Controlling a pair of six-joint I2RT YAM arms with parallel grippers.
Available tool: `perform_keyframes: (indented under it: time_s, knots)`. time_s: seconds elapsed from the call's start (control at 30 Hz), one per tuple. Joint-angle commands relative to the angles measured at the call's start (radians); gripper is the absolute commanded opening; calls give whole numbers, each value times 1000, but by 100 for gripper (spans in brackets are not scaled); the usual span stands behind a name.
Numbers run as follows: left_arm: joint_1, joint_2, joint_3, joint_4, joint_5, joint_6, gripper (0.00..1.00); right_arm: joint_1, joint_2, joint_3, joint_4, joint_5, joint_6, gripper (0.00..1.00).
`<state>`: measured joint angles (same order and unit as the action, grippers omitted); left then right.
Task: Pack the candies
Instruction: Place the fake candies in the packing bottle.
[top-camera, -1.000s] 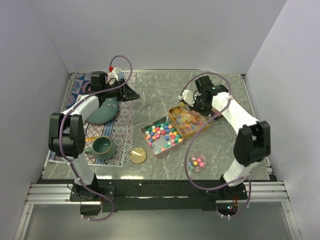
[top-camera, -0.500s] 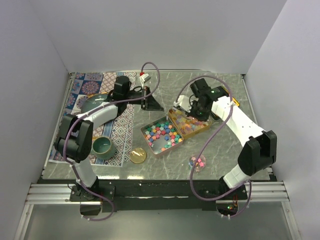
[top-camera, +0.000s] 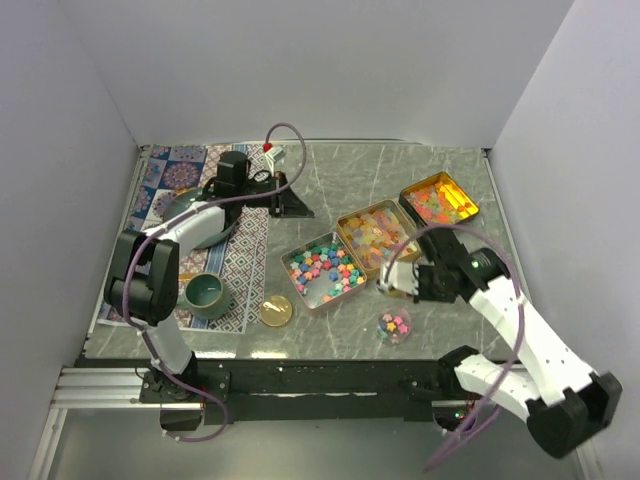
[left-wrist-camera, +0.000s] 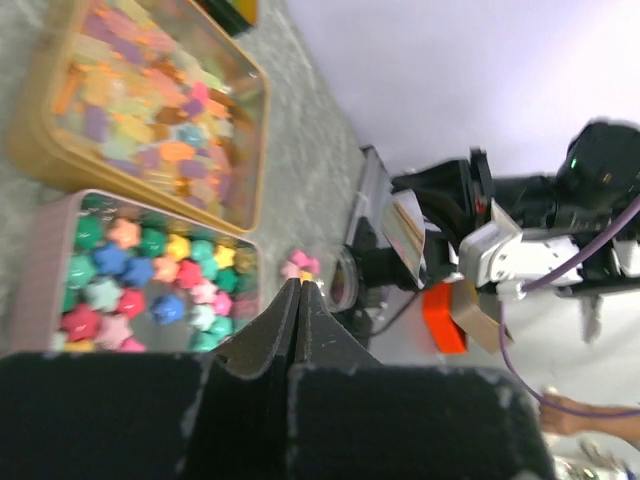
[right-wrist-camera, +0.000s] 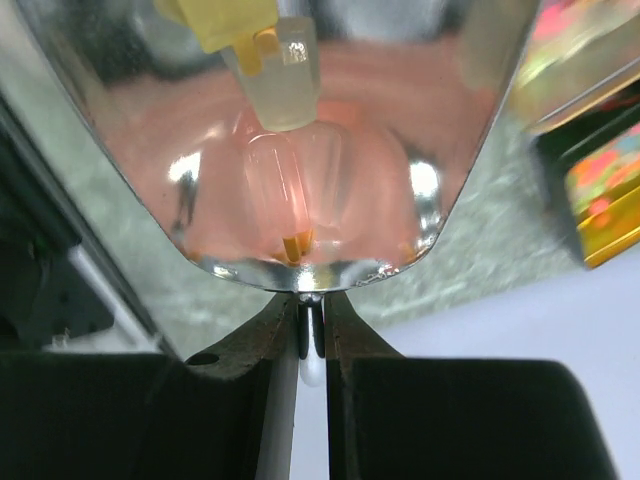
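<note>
Star-shaped candies (top-camera: 322, 268) fill a silver tin (top-camera: 296, 286) at the table's middle. Pastel candies (top-camera: 374, 230) lie in a gold tin (top-camera: 344, 232) beside it, and orange gummy candies (top-camera: 440, 200) in a second gold tin (top-camera: 474, 208) at the back right. A small clear round pot (top-camera: 395, 325) near the front holds a few more. My right gripper (top-camera: 412, 281) (right-wrist-camera: 312, 300) is shut on the handle of a shiny metal scoop (top-camera: 397, 272) (right-wrist-camera: 300, 130), just right of the silver tin. My left gripper (top-camera: 292, 203) (left-wrist-camera: 300, 285) is shut on nothing, behind the tins.
A patterned mat (top-camera: 245, 255) on the left carries a teal bowl (top-camera: 190, 215) and a green cup (top-camera: 205, 293). A round gold lid (top-camera: 275, 311) lies in front of the silver tin. White walls enclose the table on three sides.
My left gripper has shut and swung right from over the mat. My right arm has pulled back from the gold tins toward the front with the scoop, uncovering the orange gummy tin.
</note>
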<state>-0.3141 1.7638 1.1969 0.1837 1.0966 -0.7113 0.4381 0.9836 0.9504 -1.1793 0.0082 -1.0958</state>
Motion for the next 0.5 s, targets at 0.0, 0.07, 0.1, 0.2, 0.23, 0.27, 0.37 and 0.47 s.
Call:
perform_keyframes:
  time_s: [0.0, 0.07, 0.1, 0.2, 0.23, 0.27, 0.37, 0.47]
  knots:
    - [15, -82, 4, -87, -56, 151, 1, -4, -103, -116, -57, 137, -148, 0]
    - [14, -90, 1, -92, -70, 165, 1, -4, -131, -140, -83, 186, -192, 0]
    - [15, -96, 0, -95, -76, 168, 1, -4, -137, -153, -86, 194, -202, 0]
    - [15, -105, -3, -105, -87, 184, 1, -4, -142, -160, -88, 226, -231, 0]
    - [15, -107, -5, -107, -89, 187, 1, -4, -134, -162, -91, 242, -237, 0]
    - [15, -110, -3, -116, -92, 194, 1, 1, -117, -167, -94, 290, -249, 0]
    - [15, -112, 4, -133, -98, 208, 1, 2, -106, -183, -71, 343, -291, 0]
    - [15, -110, 7, -130, -99, 204, 1, 24, -73, -174, -74, 392, -291, 0]
